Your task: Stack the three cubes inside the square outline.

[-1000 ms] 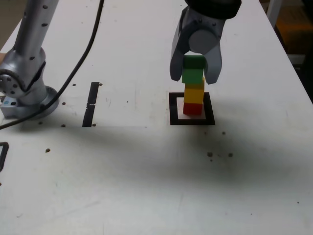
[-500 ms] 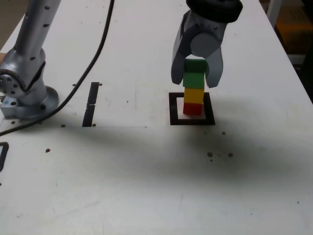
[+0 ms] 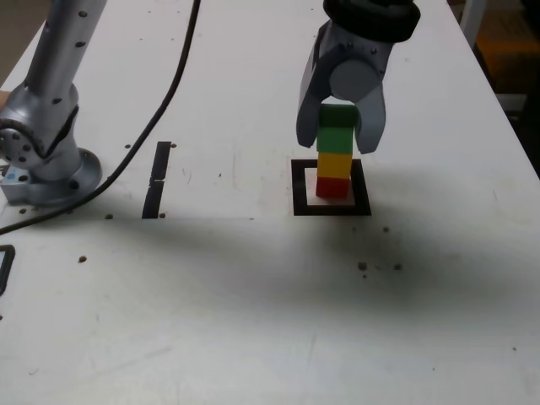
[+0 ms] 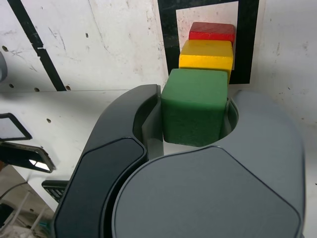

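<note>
scanning from the exterior view's left, we note the silver metal arm base (image 3: 46, 164), then two short black tape strips (image 3: 157, 179) on the white table (image 3: 253, 295). further right, the thin black tape square outline (image 3: 331, 189) contains the small matte red cube (image 3: 332, 186), with the matte yellow cube (image 3: 334, 164) on it. the grey gripper (image 3: 341, 135) is clamped on the matte green cube (image 3: 335, 128), which sits atop the yellow one.
</note>
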`<state>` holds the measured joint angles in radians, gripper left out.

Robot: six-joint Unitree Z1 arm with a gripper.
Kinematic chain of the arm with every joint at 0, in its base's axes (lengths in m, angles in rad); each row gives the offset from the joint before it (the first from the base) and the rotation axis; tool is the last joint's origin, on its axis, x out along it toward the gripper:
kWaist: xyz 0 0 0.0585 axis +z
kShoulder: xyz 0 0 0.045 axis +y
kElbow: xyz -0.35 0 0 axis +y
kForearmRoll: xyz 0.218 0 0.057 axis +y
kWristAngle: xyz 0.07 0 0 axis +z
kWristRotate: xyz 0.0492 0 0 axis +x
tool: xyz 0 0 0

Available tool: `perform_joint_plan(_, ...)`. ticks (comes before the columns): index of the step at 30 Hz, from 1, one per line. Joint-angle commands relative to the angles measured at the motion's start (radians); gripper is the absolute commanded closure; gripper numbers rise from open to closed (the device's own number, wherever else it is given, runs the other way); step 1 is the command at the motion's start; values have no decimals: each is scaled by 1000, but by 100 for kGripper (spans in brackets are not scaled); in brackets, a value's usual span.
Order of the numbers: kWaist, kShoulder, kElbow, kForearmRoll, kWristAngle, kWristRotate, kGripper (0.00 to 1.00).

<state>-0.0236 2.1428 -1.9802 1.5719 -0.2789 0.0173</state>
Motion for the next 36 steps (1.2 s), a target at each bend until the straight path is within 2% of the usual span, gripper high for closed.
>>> perform_joint_plan(1, 1, 2, -2, 10, 2, 4, 51)
perform_joint_plan(5, 1, 2, -7, 11, 7, 7, 43)
perform_joint_plan(15, 4, 3, -12, 10, 25, 7, 37)
perform_joint_plan(21, 5, -19, -51, 22, 78, 7, 37)
perform_joint_plan(26, 5, -80, -54, 37, 127, -1, 36)
perform_joint_plan(30, 5, -159, 2, 46, 155, -19, 36)
perform_joint_plan(36, 5, -272, 187, 42, 160, -62, 36)
